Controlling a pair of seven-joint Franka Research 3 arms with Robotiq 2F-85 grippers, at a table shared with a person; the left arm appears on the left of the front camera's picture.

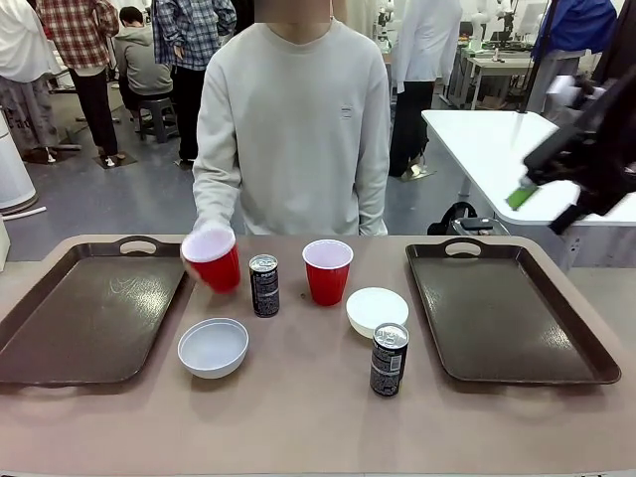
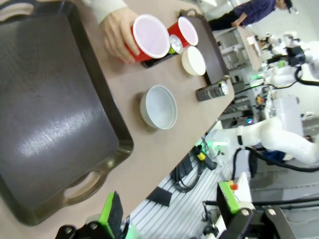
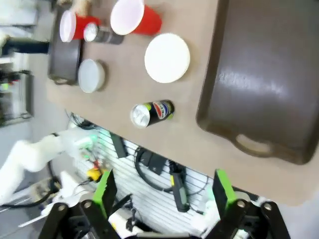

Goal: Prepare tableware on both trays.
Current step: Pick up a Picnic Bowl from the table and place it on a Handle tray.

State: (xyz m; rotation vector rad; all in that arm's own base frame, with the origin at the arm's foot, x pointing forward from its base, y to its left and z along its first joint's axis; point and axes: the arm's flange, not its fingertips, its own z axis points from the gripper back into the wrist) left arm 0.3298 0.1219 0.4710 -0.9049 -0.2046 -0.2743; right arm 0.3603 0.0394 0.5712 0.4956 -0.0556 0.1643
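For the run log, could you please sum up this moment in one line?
person's hand: gripping tilted red cup | other tableware: on table between trays | left gripper: open | right gripper: open

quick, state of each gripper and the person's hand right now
Left gripper: open, empty.
Right gripper: open, empty.
Person's hand: holding a tilted red cup.

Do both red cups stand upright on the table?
No, the person's hand holds one red cup tilted; the other cup stands upright.
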